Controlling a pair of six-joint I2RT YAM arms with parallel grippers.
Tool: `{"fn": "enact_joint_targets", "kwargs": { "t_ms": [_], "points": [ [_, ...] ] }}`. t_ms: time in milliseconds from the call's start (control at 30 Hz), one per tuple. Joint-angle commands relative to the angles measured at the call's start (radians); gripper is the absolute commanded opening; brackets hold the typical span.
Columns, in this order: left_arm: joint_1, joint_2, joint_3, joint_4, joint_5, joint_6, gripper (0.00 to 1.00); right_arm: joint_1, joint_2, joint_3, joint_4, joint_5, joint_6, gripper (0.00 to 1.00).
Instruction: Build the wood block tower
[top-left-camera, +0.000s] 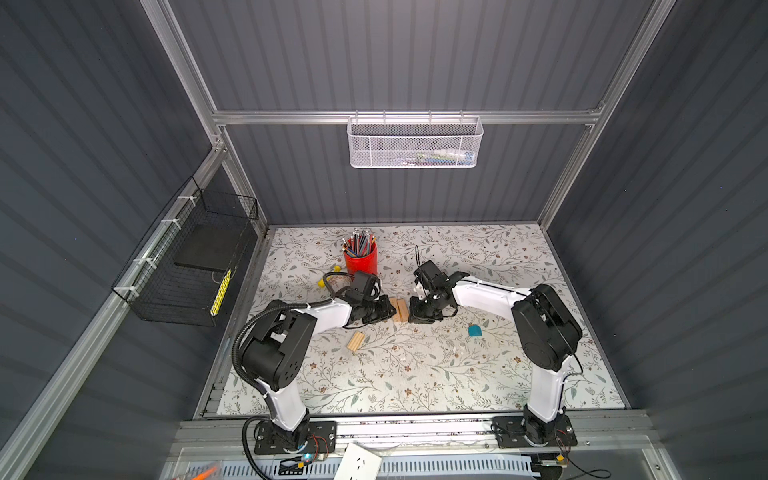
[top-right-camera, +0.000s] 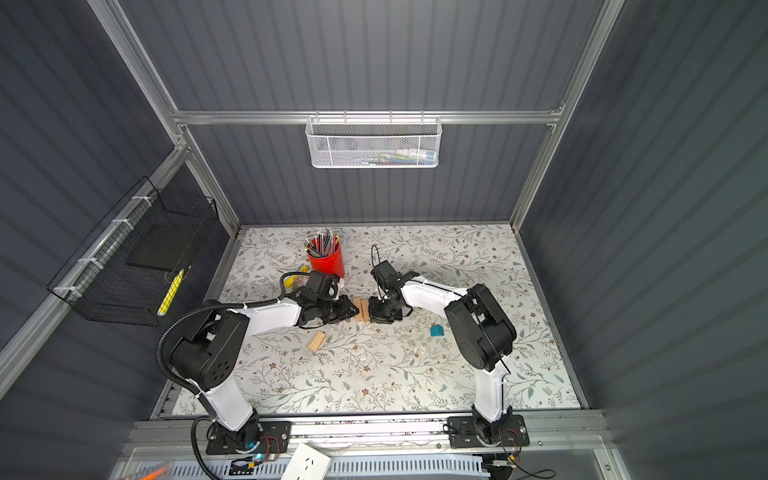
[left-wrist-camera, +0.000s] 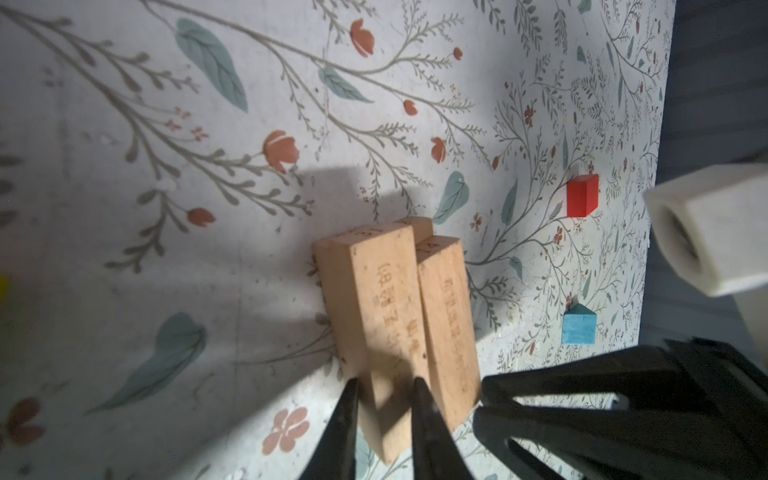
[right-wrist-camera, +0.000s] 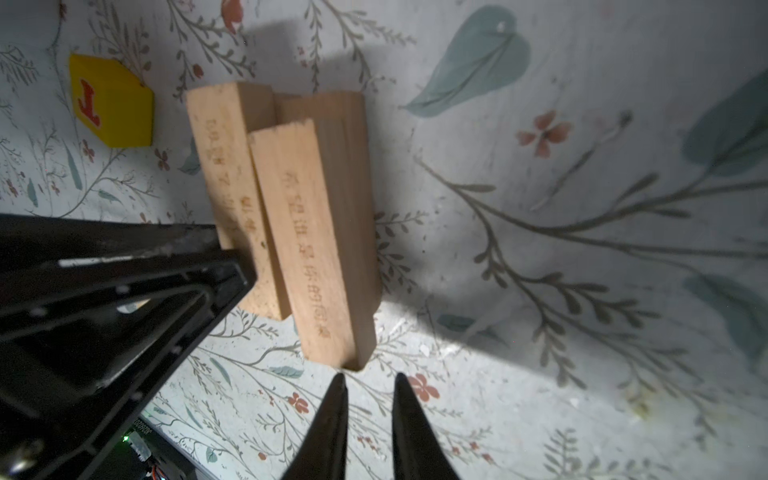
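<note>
Jaws of the left gripper (left-wrist-camera: 385, 380) pinch one plank (left-wrist-camera: 374, 307) of the wood block tower (top-left-camera: 401, 311); the right gripper (right-wrist-camera: 370, 375) is part open, empty, just beside it. Nearest, well in front of the pencil cup (top-left-camera: 360, 262), lie loose planks (top-left-camera: 356, 341); the tower stands nearer the cup.
</note>
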Motion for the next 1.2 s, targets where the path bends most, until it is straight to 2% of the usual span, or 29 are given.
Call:
{"fn": "enact_joint_targets", "kwargs": {
  "t_ms": [0,500,733,833,1167],
  "points": [
    [0.008,0.015,0.025,-0.038,0.022,0.026,0.23,0.004,0.02,0.026,-0.007,0.02,-0.023,0.21],
    [0.009,0.021,0.031,-0.042,0.027,0.032,0.23,0.009,0.043,0.063,-0.014,0.001,-0.034,0.2],
    [0.008,0.018,0.032,-0.046,0.025,0.035,0.23,-0.002,-0.05,0.029,0.001,-0.01,-0.027,0.21],
    [0.008,0.019,0.032,-0.046,0.026,0.037,0.23,-0.024,-0.02,0.045,0.006,-0.083,-0.005,0.22],
    [0.008,0.022,0.033,-0.046,0.028,0.038,0.23,-0.049,0.061,0.092,0.033,-0.112,0.031,0.27]
  ]
}}
